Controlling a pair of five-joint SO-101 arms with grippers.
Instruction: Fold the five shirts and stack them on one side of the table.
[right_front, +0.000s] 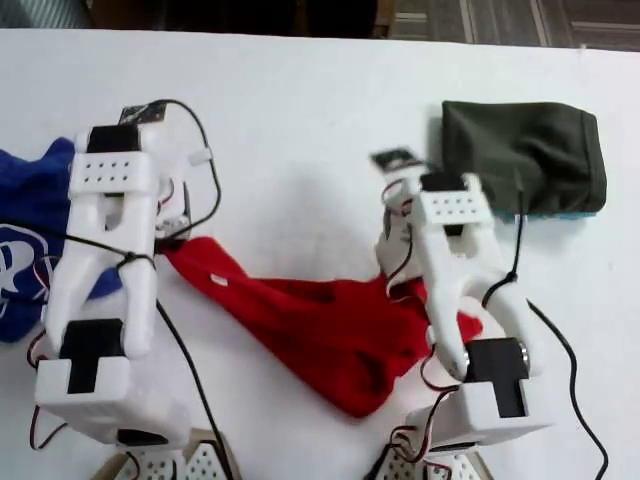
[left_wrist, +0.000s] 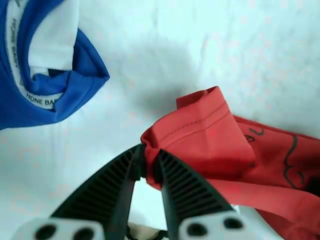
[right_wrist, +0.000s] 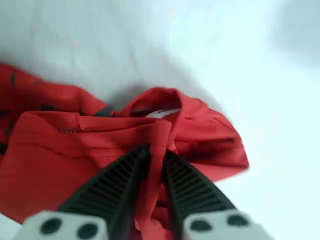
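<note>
Left end effector (left_wrist: 150, 156) pinching red shirt (left_wrist: 210, 135), white table (right_front: 300, 100), tiled floor (right_front: 500, 20) beyond

This looks like a robotics lab or a hobby test bench, not a lived-in room. The table (right_front: 300, 110) is covered in plain white. At its near edge stand the left arm (right_front: 105, 260) and right arm (right_front: 465, 260), both of white printed-looking plastic, with bare black motors (right_front: 90, 355) and loose wires (right_front: 186, 372). Beyond the far edge runs a dim strip of floor (right_front: 470, 18), perhaps grey tile.
</note>
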